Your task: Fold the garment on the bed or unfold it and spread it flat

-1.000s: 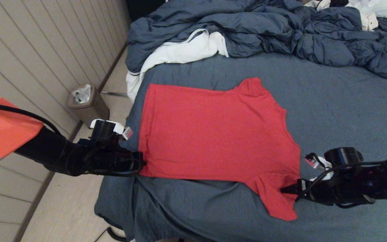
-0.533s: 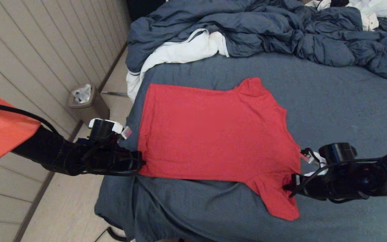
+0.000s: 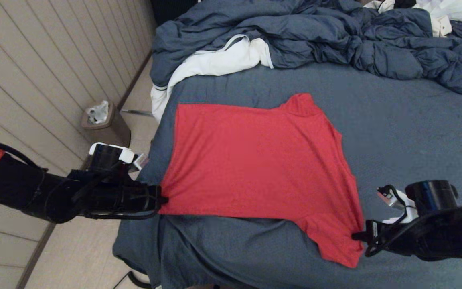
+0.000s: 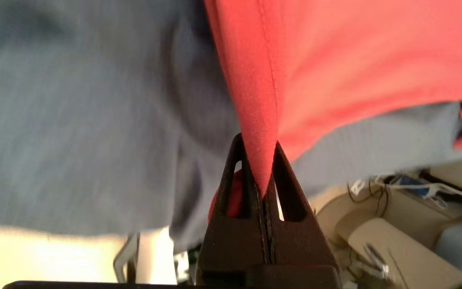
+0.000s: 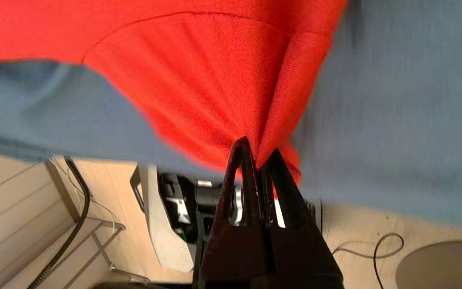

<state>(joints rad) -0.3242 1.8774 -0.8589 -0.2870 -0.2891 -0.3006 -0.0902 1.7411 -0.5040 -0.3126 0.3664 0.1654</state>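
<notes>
- Slate-blue sheet covers the bed (image 3: pixel 407 120), with bare sheet open to my right of the shirt and a beige panelled wall and floor off its left edge.
- I see the garment (image 3: pixel 255 160) lying flat near the bed's left and near edges.
- My left gripper (image 3: pixel 162 199) is clamped on the shirt's near-left hem corner, at the mattress edge.
- My right gripper (image 3: pixel 355 237) pinches the near sleeve's edge.
- Rumpled duvet (image 3: pixel 335 36) and a white cloth (image 3: pixel 219 60) fill the far side.
- Bin (image 3: pixel 104 122) stands on the floor.
</notes>
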